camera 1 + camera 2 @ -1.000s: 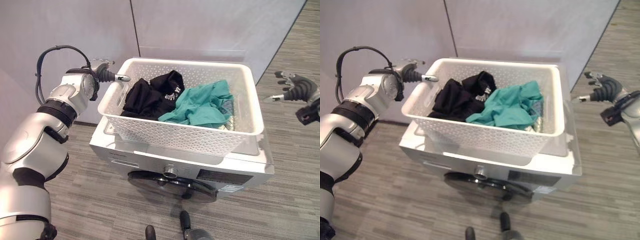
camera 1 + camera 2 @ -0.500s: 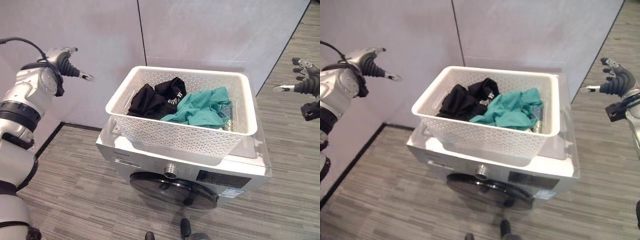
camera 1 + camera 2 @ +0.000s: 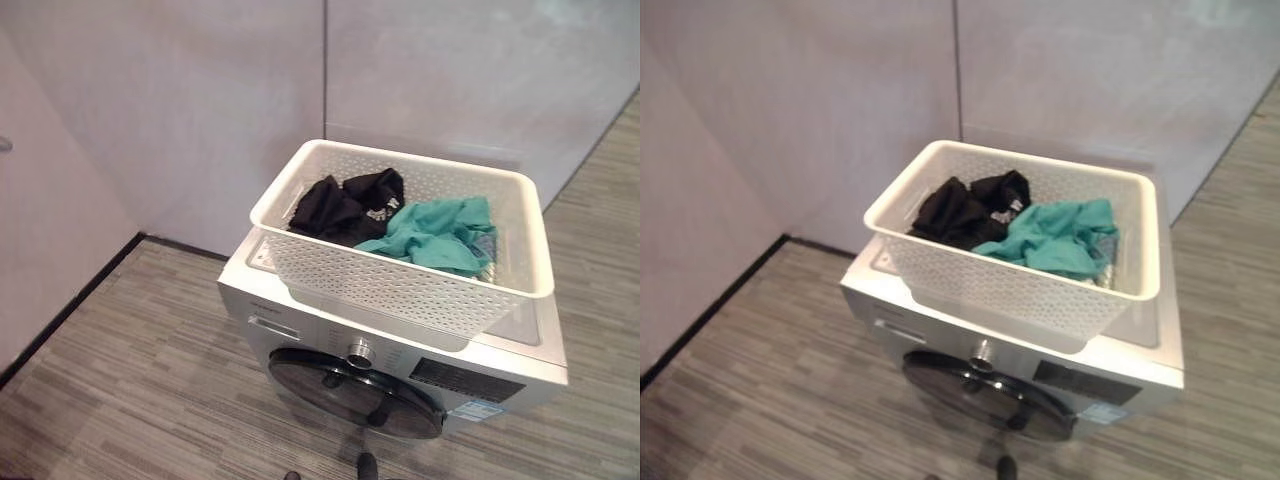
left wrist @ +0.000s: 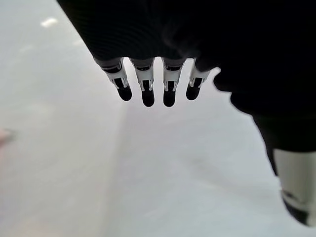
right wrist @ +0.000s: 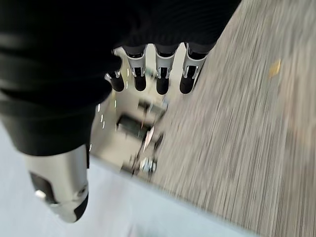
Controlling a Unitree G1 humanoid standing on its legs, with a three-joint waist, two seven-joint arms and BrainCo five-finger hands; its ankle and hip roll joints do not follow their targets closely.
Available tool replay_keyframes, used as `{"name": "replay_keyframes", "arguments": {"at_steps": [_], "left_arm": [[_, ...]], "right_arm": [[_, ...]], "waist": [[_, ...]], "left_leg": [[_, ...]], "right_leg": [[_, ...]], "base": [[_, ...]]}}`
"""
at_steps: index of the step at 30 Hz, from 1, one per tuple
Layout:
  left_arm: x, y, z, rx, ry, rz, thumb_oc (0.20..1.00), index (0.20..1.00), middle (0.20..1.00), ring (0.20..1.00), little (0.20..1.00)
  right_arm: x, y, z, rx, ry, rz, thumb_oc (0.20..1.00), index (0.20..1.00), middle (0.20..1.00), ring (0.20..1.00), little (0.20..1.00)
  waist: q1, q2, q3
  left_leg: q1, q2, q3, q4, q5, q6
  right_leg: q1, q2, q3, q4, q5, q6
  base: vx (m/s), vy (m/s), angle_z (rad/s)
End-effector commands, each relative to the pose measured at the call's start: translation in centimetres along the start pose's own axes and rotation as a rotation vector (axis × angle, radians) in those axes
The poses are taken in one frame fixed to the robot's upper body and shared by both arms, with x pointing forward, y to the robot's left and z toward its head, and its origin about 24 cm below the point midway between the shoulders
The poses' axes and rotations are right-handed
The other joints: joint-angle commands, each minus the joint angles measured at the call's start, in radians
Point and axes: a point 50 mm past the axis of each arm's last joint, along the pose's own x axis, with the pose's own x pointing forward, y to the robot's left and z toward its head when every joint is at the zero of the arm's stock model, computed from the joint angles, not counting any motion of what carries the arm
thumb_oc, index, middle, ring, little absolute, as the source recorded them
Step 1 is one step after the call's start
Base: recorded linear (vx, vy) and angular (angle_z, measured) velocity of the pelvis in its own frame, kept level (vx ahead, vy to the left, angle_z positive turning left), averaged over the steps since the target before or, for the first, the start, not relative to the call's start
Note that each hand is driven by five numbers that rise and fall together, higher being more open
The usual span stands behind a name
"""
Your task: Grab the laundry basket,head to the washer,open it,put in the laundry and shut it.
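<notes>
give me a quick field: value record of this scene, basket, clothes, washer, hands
basket: white laundry basket sitting on top of the washer
clothes: black garment and teal garment inside the basket
washer door: round dark door at front, closed
left hand: fingers straight, holding nothing
right hand: fingers straight, holding nothing
floor: grey striped floor

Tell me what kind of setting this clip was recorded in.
Probably a staged laundry corner in an office or lab rather than a home: a front-loading washer carrying a white laundry basket of clothes, between plain partition panels on grey striped flooring.
</notes>
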Motion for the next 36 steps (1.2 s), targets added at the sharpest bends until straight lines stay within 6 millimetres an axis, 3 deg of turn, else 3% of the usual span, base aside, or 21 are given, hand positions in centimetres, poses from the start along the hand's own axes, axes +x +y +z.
{"name": "replay_keyframes", "arguments": {"at_steps": [1, 3, 5, 6, 7, 8, 10, 11, 12, 13, 14, 15, 16, 19, 21, 24, 27, 28, 30, 33, 36], "left_arm": [[-1.0, 0.1, -3.4, -0.200, 0.093, 0.130, 1.000, 1.000, 1.000, 1.000, 1.000], [-2.7, -0.9, -6.0, -0.270, 0.166, 0.147, 1.000, 1.000, 1.000, 1.000, 1.000], [-3.7, -3.1, -8.5, -0.335, 0.267, 0.174, 1.000, 1.000, 1.000, 1.000, 1.000], [-4.0, -4.6, -9.5, -0.352, 0.321, 0.173, 1.000, 1.000, 1.000, 1.000, 1.000], [-4.3, -6.0, -10.0, -0.334, 0.361, 0.148, 1.000, 1.000, 1.000, 1.000, 1.000], [-4.8, -8.6, -11.0, -0.349, 0.436, 0.098, 1.000, 1.000, 1.000, 1.000, 1.000], [-4.9, -9.8, -11.1, -0.368, 0.458, 0.069, 1.000, 1.000, 1.000, 1.000, 1.000], [-5.7, -12.9, -11.3, -0.410, 0.496, -0.010, 1.000, 1.000, 1.000, 1.000, 1.000], [-5.7, -12.9, -11.3, -0.411, 0.496, -0.011, 1.000, 1.000, 1.000, 1.000, 1.000], [-6.5, -14.5, -11.7, -0.426, 0.529, -0.052, 1.000, 1.000, 1.000, 1.000, 1.000], [-7.6, -17.6, -11.7, -0.466, 0.568, -0.135, 1.000, 1.000, 1.000, 1.000, 1.000], [-7.6, -17.6, -11.7, -0.466, 0.568, -0.136, 1.000, 1.000, 1.000, 1.000, 1.000], [-8.9, -20.6, -11.6, -0.517, 0.612, -0.220, 1.000, 1.000, 1.000, 1.000, 1.000], [-10.0, -23.3, -11.2, -0.541, 0.651, -0.302, 1.000, 1.000, 1.000, 1.000, 1.000], [-10.1, -24.0, -10.8, -0.549, 0.645, -0.323, 1.000, 1.000, 1.000, 1.000, 1.000], [-11.3, -27.1, -9.6, -0.594, 0.661, -0.423, 1.000, 1.000, 1.000, 1.000, 1.000], [-11.7, -28.1, -8.9, -0.608, 0.648, -0.465, 1.000, 1.000, 1.000, 1.000, 1.000], [-12.1, -29.2, -8.3, -0.627, 0.645, -0.498, 1.000, 1.000, 1.000, 1.000, 1.000], [-12.4, -29.6, -8.1, -0.632, 0.646, -0.510, 1.000, 1.000, 1.000, 1.000, 1.000], [-13.5, -30.6, -8.0, -0.652, 0.671, -0.531, 1.000, 1.000, 1.000, 1.000, 1.000], [-14.6, -32.0, -7.7, -0.666, 0.704, -0.564, 1.000, 1.000, 1.000, 1.000, 1.000]], "right_arm": [[1.4, 1.4, 2.1, 0.018, -0.123, -0.013, 1.000, 1.000, 1.000, 1.000, 1.000], [1.7, 3.3, 0.2, 0.041, -0.051, 0.039, 1.000, 1.000, 1.000, 1.000, 1.000], [1.8, 6.9, -2.0, 0.051, 0.040, 0.143, 1.000, 1.000, 1.000, 1.000, 1.000], [1.6, 8.5, -3.2, 0.097, 0.080, 0.175, 1.000, 1.000, 1.000, 1.000, 1.000], [0.9, 9.7, -4.9, 0.124, 0.146, 0.212, 1.000, 1.000, 1.000, 1.000, 1.000], [-0.1, 11.1, -7.9, 0.158, 0.271, 0.244, 1.000, 1.000, 1.000, 1.000, 1.000], [-0.1, 11.5, -8.1, 0.148, 0.296, 0.267, 1.000, 1.000, 1.000, 1.000, 1.000], [-0.6, 12.5, -9.3, 0.130, 0.359, 0.297, 1.000, 1.000, 1.000, 1.000, 1.000], [-0.5, 12.5, -9.3, 0.129, 0.358, 0.297, 1.000, 1.000, 1.000, 1.000, 1.000], [-0.8, 12.9, -9.7, 0.123, 0.386, 0.310, 1.000, 1.000, 1.000, 1.000, 1.000], [-0.9, 13.6, -10.1, 0.115, 0.411, 0.332, 1.000, 1.000, 1.000, 1.000, 1.000], [-0.9, 13.6, -10.1, 0.114, 0.411, 0.331, 1.000, 1.000, 1.000, 1.000, 1.000], [-1.1, 13.5, -10.8, 0.088, 0.456, 0.331, 1.000, 1.000, 1.000, 1.000, 1.000], [-0.8, 13.9, -10.6, 0.047, 0.463, 0.347, 1.000, 1.000, 1.000, 1.000, 1.000], [-0.6, 14.0, -10.3, 0.025, 0.455, 0.362, 1.000, 1.000, 1.000, 1.000, 1.000], [-0.2, 14.2, -9.4, -0.029, 0.414, 0.389, 1.000, 1.000, 1.000, 1.000, 1.000], [0.3, 14.5, -8.4, -0.085, 0.371, 0.406, 1.000, 1.000, 1.000, 1.000, 1.000], [0.6, 15.4, -7.4, -0.130, 0.321, 0.444, 1.000, 1.000, 1.000, 1.000, 1.000], [0.5, 15.9, -6.8, -0.153, 0.287, 0.467, 1.000, 1.000, 1.000, 1.000, 1.000], [-0.4, 15.9, -6.8, -0.204, 0.247, 0.498, 1.000, 1.000, 1.000, 1.000, 1.000], [-1.6, 16.2, -7.2, -0.240, 0.228, 0.512, 1.000, 1.000, 1.000, 1.000, 1.000]], "waist": [[-0.003, 0.035, -0.003], [-0.036, 0.037, 0.026], [-0.065, 0.028, 0.067], [-0.064, 0.020, 0.074], [-0.059, 0.013, 0.080], [-0.037, 0.000, 0.069], [-0.028, -0.006, 0.061], [-0.001, -0.014, 0.057], [0.000, -0.014, 0.055], [0.014, -0.022, 0.051], [0.041, -0.033, 0.040], [0.043, -0.032, 0.038], [0.048, -0.039, 0.035], [0.051, -0.036, 0.044], [0.051, -0.032, 0.052], [0.040, -0.012, 0.101], [0.042, 0.000, 0.116], [0.035, 0.000, 0.135], [0.018, -0.001, 0.134], [-0.025, -0.012, 0.119], [-0.062, -0.010, 0.100]], "left_leg": [[-0.004, -0.040, 0.000, 0.009, -0.032, 0.016], [-0.016, -0.043, 0.010, 0.009, -0.025, 0.018], [-0.041, -0.033, 0.033, 0.009, -0.010, 0.018], [-0.052, -0.022, 0.052, 0.009, -0.001, 0.017], [-0.059, -0.017, 0.058, 0.009, 0.007, 0.018], [-0.090, -0.017, 0.072, 0.009, 0.036, 0.020], [-0.107, -0.020, 0.076, 0.009, 0.047, 0.020], [-0.135, -0.019, 0.090, 0.011, 0.063, 0.023], [-0.135, -0.019, 0.091, 0.011, 0.063, 0.023], [-0.146, -0.024, 0.101, 0.017, 0.061, 0.023], [-0.170, -0.033, 0.111, 0.022, 0.072, 0.024], [-0.171, -0.033, 0.113, 0.022, 0.072, 0.024], [-0.193, -0.040, 0.106, 0.040, 0.082, 0.024], [-0.219, -0.042, 0.095, 0.079, 0.087, 0.021], [-0.230, -0.041, 0.088, 0.086, 0.095, 0.018], [-0.295, -0.038, 0.049, 0.108, 0.159, -0.009], [-0.318, -0.045, 0.000, 0.105, 0.185, -0.022], [-0.326, -0.048, -0.029, 0.140, 0.167, -0.034], [-0.320, -0.031, 0.004, 0.166, 0.146, -0.035], [-0.255, 0.035, 0.094, 0.197, 0.080, -0.038], [-0.191, 0.109, 0.131, 0.171, 0.074, -0.053]], "right_leg": [[0.021, -0.034, -0.046, 0.000, 0.006, 0.098], [0.001, -0.040, -0.039, 0.000, 0.028, 0.107], [-0.046, -0.054, -0.012, 0.001, 0.088, 0.129], [-0.049, -0.044, -0.027, 0.005, 0.078, 0.126], [-0.028, -0.023, -0.034, 0.035, 0.053, 0.118], [0.010, 0.027, -0.053, 0.135, -0.042, 0.086], [0.018, 0.042, -0.056, 0.143, -0.074, 0.076], [0.051, 0.056, -0.082, 0.190, -0.126, 0.068], [0.050, 0.055, -0.081, 0.191, -0.128, 0.067], [0.080, 0.051, -0.087, 0.180, -0.145, 0.064], [0.123, 0.047, -0.087, 0.139, -0.152, 0.059], [0.124, 0.047, -0.086, 0.133, -0.149, 0.059], [0.132, 0.064, -0.052, 0.084, -0.171, 0.040], [0.146, 0.081, -0.029, 0.040, -0.165, 0.016], [0.150, 0.086, -0.030, 0.023, -0.162, 0.011], [0.126, 0.105, -0.050, 0.006, -0.150, -0.013], [0.117, 0.102, -0.062, 0.000, -0.140, -0.013], [0.093, 0.080, -0.070, 0.004, -0.116, -0.009], [0.082, 0.068, -0.085, 0.004, -0.106, -0.005], [0.055, 0.033, -0.123, 0.000, -0.094, 0.003], [0.043, 0.011, -0.157, 0.000, -0.092, 0.008]], "base": [[-0.15, 0.086, -0.06], [-0.18, 0.079, -0.07], [-0.26, 0.025, -0.16], [-0.24, -0.025, -0.37], [-0.27, 0.000, -0.59], [-0.24, 0.009, -0.55], [-0.16, 0.005, -0.42], [-0.10, -0.007, -0.39], [-0.14, -0.014, -0.31], [-0.10, -0.052, -0.18], [-0.10, -0.050, -0.49], [-0.13, -0.089, -0.62], [-0.07, -0.078, -0.54], [-0.08, -0.098, -0.02], [-0.11, -0.106, 0.19], [-0.19, -0.120, 0.34], [-0.16, -0.058, 0.38], [-0.24, -0.001, 0.20], [-0.14, 0.015, 0.23], [-0.08, 0.038, 0.15], [-0.06, 0.087, 0.43]]}}
